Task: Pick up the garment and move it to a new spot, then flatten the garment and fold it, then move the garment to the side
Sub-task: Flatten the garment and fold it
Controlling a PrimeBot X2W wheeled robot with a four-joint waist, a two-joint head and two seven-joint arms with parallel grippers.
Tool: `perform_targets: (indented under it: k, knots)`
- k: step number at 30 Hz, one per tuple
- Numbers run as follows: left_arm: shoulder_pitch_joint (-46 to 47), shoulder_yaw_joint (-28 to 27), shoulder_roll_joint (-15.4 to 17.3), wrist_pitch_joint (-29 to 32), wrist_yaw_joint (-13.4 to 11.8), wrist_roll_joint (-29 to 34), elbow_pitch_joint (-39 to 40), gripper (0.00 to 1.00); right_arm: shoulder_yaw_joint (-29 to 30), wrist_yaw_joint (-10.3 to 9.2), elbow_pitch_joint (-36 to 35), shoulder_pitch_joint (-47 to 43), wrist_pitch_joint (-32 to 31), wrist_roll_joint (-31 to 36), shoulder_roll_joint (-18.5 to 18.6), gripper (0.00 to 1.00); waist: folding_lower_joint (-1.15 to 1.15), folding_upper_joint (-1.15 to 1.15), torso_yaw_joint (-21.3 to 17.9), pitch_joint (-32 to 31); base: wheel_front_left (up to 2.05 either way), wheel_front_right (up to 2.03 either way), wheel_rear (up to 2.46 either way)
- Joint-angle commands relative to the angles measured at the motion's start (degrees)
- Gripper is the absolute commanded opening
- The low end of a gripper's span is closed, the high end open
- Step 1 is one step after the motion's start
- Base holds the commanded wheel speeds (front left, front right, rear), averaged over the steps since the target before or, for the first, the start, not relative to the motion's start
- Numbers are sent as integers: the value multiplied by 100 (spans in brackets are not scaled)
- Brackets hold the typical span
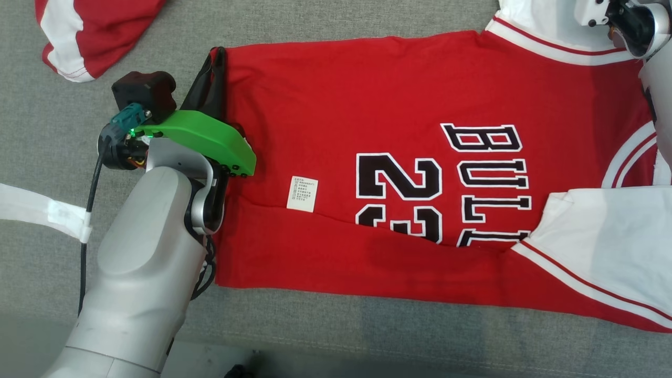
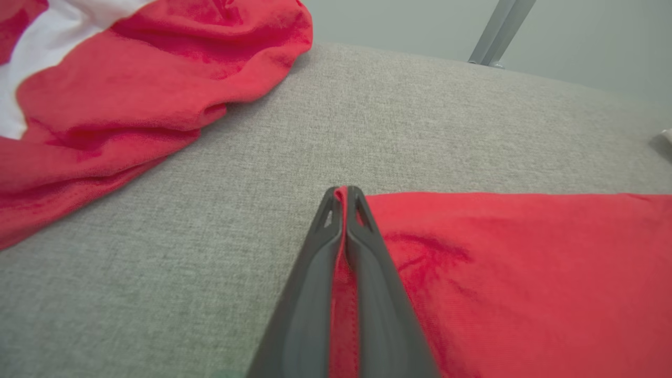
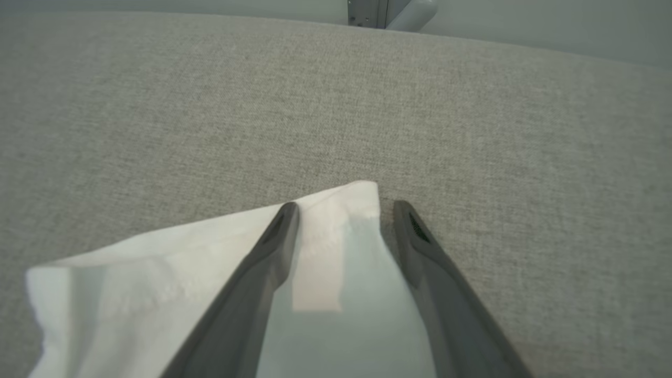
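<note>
The garment (image 1: 367,105) is being presented spread flat on the grey surface (image 1: 52,157), its near long edge already turned over part of the printed number. Its hem corner is being clamped by the left pincer (image 2: 345,195), fingers pressed together on red cloth, seemingly so that this end is being anchored or readied for a fold. At the garment's opposite end, the white sleeve (image 3: 157,283) is being straddled by the right pincer (image 3: 346,206), fingers apart, nothing gripped. A second crumpled garment (image 1: 94,26) is being observed beyond the hem end.
</note>
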State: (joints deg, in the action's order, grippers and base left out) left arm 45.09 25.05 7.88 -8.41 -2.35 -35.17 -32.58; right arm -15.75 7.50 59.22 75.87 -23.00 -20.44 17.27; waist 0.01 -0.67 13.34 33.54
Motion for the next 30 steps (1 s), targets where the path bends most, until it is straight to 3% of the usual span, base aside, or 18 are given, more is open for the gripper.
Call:
perform_targets:
  k: [1,5,11,17,22,30]
  knots:
    - [49,10,4,-41,12,5,-11,0,-60,-2,130,-57,8,32,-39,46,-1,67,4,6,0,0,0]
    - [12,11,41,-44,11,-24,-49,0,-219,-4,280,3,131,66,-28,0,-1,67,-25,-17,0,0,0]
    - [2,-48,121,-65,-1,-103,-158,0,-411,-6,398,47,555,-45,-52,0,-1,67,-163,-174,0,0,0]
    - [-53,-148,242,-25,18,-224,-254,0,-832,-6,7,-183,873,-508,-27,0,-1,67,-450,-458,0,0,0]
    - [-147,-230,335,-36,18,-302,-272,0,-1159,-6,-582,-479,1075,-1103,215,0,-1,67,-654,-682,0,0,0]
    - [-545,-351,586,1,-31,-435,-155,0,-1720,-6,-2091,-1565,1419,-2201,993,0,-1,67,-998,-1176,0,0,0]
